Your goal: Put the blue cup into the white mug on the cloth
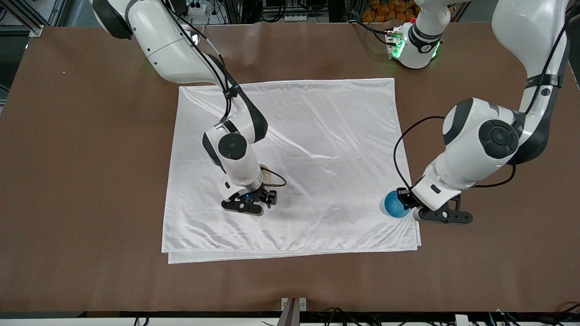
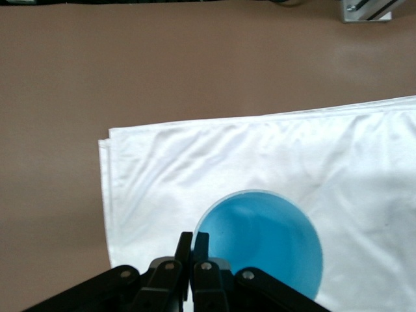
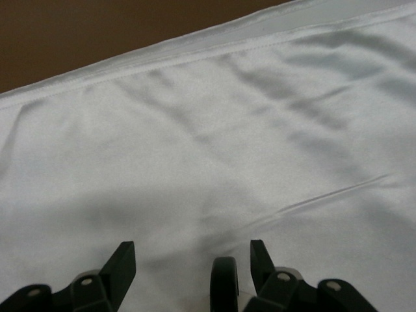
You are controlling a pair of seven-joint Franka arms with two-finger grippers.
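Note:
The white cloth [image 1: 317, 136] lies spread in the middle of the table. The blue cup [image 1: 393, 204] is held in the air over the cloth's corner nearest the front camera, toward the left arm's end. My left gripper [image 1: 410, 209] is shut on the cup's rim. In the left wrist view its fingertips [image 2: 194, 237] pinch the wall of the cup [image 2: 266, 240] over the cloth [image 2: 260, 156]. My right gripper [image 1: 247, 207] is low over the cloth and open. In the right wrist view [image 3: 192, 252] the white mug's dark handle [image 3: 224, 279] stands between its fingers. The mug's body is hidden under that hand.
Bare brown table [image 1: 90, 181] surrounds the cloth. The cloth's doubled edge [image 3: 162, 62] runs close to my right gripper. The left arm's base [image 1: 417, 45] stands at the table's top edge.

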